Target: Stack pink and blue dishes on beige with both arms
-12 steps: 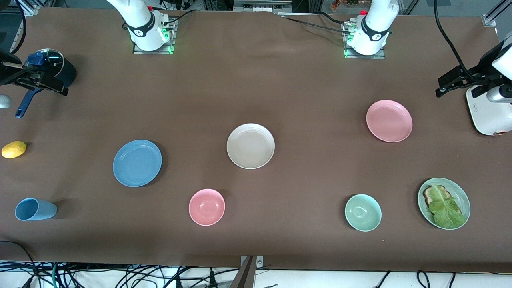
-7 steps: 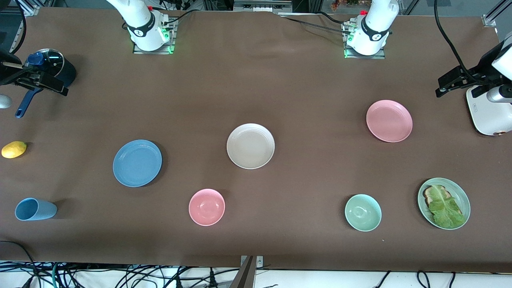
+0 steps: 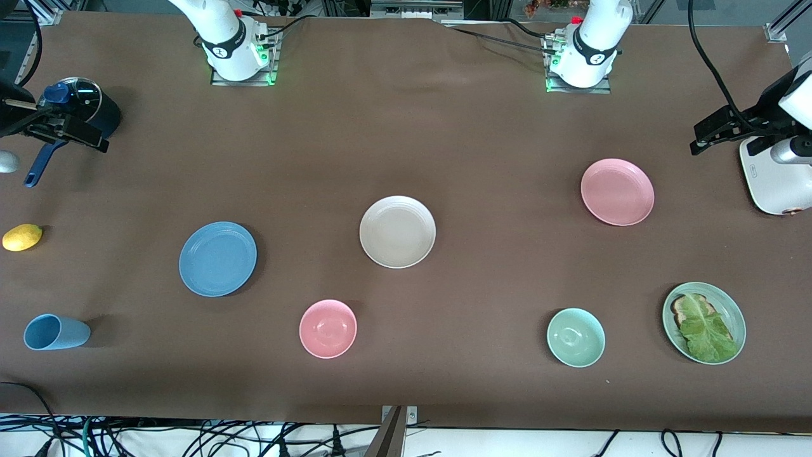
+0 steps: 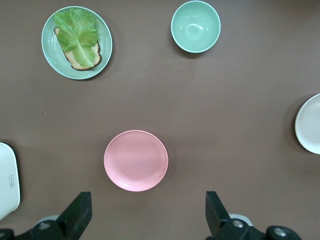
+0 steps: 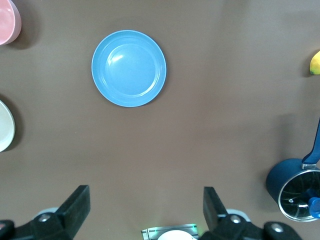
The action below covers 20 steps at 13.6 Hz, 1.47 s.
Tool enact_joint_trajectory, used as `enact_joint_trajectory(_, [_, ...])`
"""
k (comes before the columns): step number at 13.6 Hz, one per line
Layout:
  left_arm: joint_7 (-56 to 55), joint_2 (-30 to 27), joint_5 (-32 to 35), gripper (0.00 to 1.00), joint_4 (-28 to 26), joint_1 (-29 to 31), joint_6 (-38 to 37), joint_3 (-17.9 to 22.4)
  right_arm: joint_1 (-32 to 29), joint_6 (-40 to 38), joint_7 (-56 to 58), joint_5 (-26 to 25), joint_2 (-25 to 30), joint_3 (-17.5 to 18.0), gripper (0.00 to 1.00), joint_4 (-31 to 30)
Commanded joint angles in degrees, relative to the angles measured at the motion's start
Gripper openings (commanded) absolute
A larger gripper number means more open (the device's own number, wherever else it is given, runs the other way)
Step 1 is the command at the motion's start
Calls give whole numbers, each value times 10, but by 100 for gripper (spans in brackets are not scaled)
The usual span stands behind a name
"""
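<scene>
Currently idle | left gripper and right gripper wide open, empty, raised for overview | pink plate, blue plate flank beige plate mid-frame, unstacked.

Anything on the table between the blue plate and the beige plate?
No. In the front view only bare brown tabletop separates the blue plate from the beige plate; the pink bowl lies nearer the camera.

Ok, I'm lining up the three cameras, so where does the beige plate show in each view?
Front view: beige plate mid-table, between the blue plate and the pink plate.
Left wrist view: cut off at the picture's edge, apart from the pink plate.
Right wrist view: a sliver at the edge, apart from the blue plate.
Shared landmark: the beige plate itself.
</scene>
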<state>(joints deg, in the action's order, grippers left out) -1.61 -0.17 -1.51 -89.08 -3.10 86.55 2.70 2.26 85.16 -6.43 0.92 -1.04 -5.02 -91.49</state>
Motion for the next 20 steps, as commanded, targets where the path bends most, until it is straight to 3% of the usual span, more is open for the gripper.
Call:
enact_joint_trajectory(1, [10,3,-9,100,6,5,-1,-2,-1,-11,4,0,-4,2,100,11])
enact_joint_trajectory(8, [0,8,-8,100,4,8,-2,-2,-1,-11,4,0,-4,2,100,11])
enact_joint_trajectory(15, [7,88,16,100,7,20,1,1,-1,-9,31,-2,-3,3,100,11])
enact_joint_trajectory(20, [59,87,9,100,-21,48,11,7,-1,1,56,-7,-4,4,100,11])
